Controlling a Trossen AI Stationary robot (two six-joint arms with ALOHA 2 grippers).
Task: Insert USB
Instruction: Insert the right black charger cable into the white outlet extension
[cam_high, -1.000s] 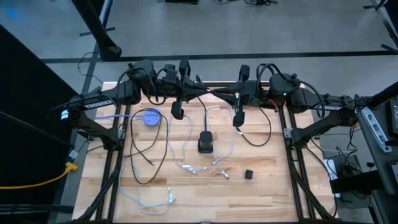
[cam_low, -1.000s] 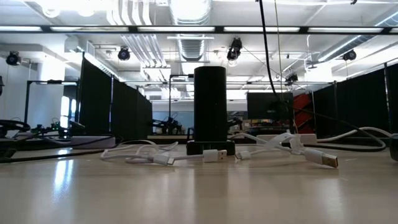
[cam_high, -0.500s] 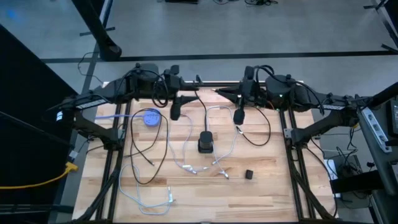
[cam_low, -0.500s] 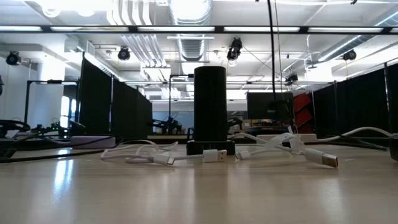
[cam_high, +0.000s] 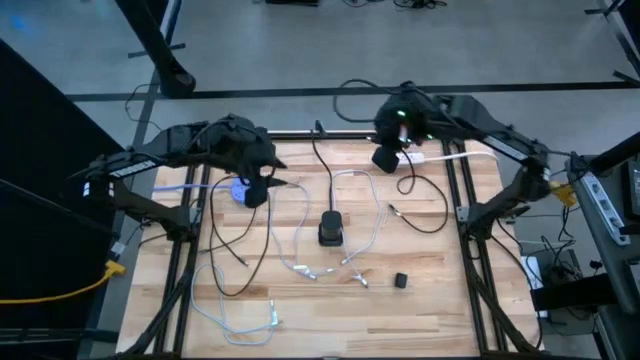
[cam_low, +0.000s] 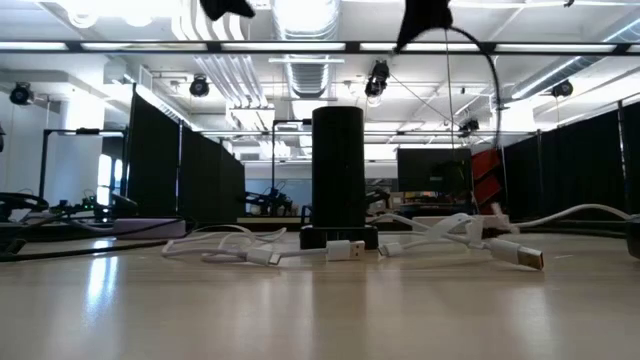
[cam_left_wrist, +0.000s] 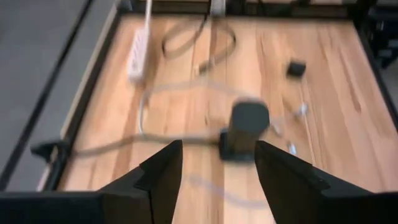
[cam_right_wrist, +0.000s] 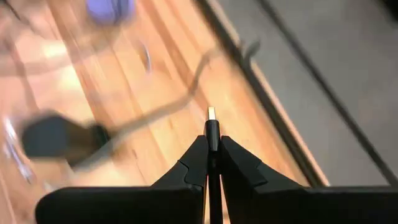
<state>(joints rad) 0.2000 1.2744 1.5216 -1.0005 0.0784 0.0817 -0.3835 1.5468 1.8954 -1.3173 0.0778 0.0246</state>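
Note:
A black charging tower (cam_high: 330, 228) stands upright in the middle of the wooden table (cam_high: 430, 310), and shows again in the low view (cam_low: 338, 170). White USB cables (cam_high: 310, 268) lie round its foot, one plug (cam_low: 347, 250) pointing at the low camera. My right gripper (cam_high: 383, 160) hangs above the far part of the table, right of the tower, shut on a black USB plug. My left gripper (cam_high: 262, 188) is left of the tower, open and holding nothing. In its wrist view the tower (cam_left_wrist: 249, 127) shows between its fingers (cam_left_wrist: 163, 174), farther off. My right gripper pinches the black USB plug's body (cam_right_wrist: 212, 132) between its two fingertips (cam_right_wrist: 198, 152). The plug lies along the fingers and its metal tip (cam_right_wrist: 210, 114) sticks out past them. The fingers slant down toward the table. The plug is lifted clear, with its black cable (cam_high: 425, 215) trailing slack onto the table.
A white power strip (cam_high: 450, 157) lies at the far right and a blue disc (cam_high: 243, 190) under my left gripper. A small black cube (cam_high: 400, 281) sits near the front right. More black and white cables (cam_high: 235, 290) loop over the left half.
Both grippers have tipped from level to slanting down and have come lower, now showing at the top of the low view. My left gripper has gone toward the table's left edge. My right arm has swung away from the table's middle, carrying the black plug and its cable.

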